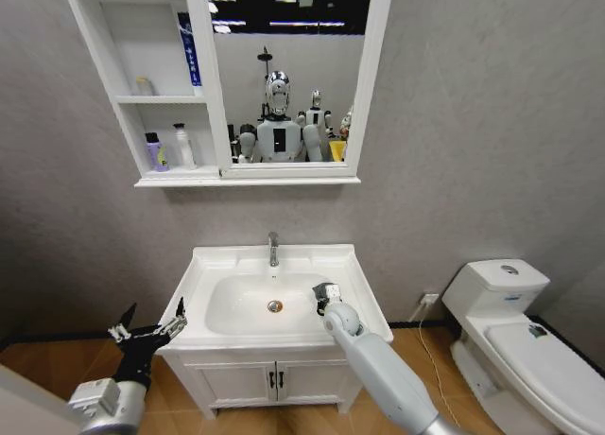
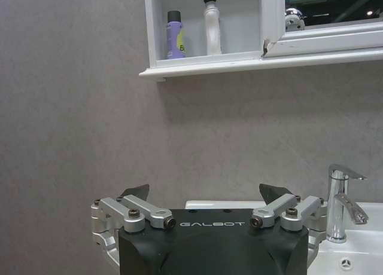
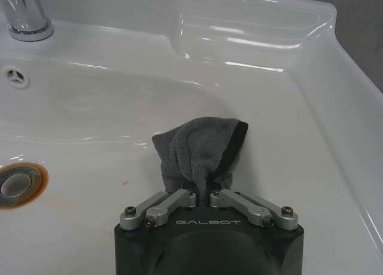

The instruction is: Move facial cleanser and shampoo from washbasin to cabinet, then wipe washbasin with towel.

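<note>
My right gripper (image 3: 203, 194) is shut on the dark grey towel (image 3: 200, 149), holding it bunched against the right inner slope of the white washbasin (image 3: 281, 101). From the head view, the right gripper (image 1: 324, 296) sits inside the bowl, right of the drain (image 1: 275, 305). A purple bottle (image 1: 154, 151) and a white bottle (image 1: 183, 147) stand on the lowest shelf of the cabinet (image 1: 203, 95); I cannot tell which is the shampoo and which the facial cleanser. My left gripper (image 1: 151, 329) hangs open and empty just left of the washbasin's front corner.
The chrome tap (image 1: 273, 249) stands at the basin's back rim. A small jar (image 1: 144, 85) sits on the cabinet's middle shelf. Below the basin is a two-door vanity (image 1: 274, 380). A white toilet (image 1: 515, 331) stands to the right, against the grey wall.
</note>
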Robot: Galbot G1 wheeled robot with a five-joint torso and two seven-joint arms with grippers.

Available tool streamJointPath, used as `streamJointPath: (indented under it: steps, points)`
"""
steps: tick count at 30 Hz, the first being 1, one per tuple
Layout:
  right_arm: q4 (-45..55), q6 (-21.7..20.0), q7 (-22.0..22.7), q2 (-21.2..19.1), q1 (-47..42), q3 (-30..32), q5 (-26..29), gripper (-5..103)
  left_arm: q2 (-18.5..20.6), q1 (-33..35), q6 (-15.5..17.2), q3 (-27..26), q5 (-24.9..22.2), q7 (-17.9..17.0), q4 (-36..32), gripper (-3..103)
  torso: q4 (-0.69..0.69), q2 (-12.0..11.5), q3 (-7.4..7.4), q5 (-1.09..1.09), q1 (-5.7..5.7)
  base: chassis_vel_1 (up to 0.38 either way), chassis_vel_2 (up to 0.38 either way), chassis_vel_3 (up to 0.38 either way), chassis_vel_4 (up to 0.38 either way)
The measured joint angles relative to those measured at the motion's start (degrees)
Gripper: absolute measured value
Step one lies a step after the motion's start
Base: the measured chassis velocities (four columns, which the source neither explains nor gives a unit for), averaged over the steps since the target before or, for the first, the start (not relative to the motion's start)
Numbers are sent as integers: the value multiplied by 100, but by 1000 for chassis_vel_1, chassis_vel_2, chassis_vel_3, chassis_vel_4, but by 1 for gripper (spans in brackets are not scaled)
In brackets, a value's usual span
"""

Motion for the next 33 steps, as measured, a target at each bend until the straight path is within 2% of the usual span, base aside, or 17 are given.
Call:
streamJointPath:
  steps: [8, 15, 33]
  points:
    - [-205, 38, -124, 193, -48, 6, -193, 5, 0, 0, 0, 0, 0, 0, 0, 100, -1, 0, 0, 0, 0, 0, 0, 0, 0]
    - [-469, 233, -561, 408, -57, 115, -472, 5, 0, 0, 0, 0, 0, 0, 0, 100, -2, -1, 1, 0, 0, 0, 0, 0, 0]
    - [-1183, 363, -899, 1029, 297, 122, -676, 5, 0, 0, 0, 0, 0, 0, 0, 100, -1, -1, 2, 0, 1, 0, 0, 0, 0]
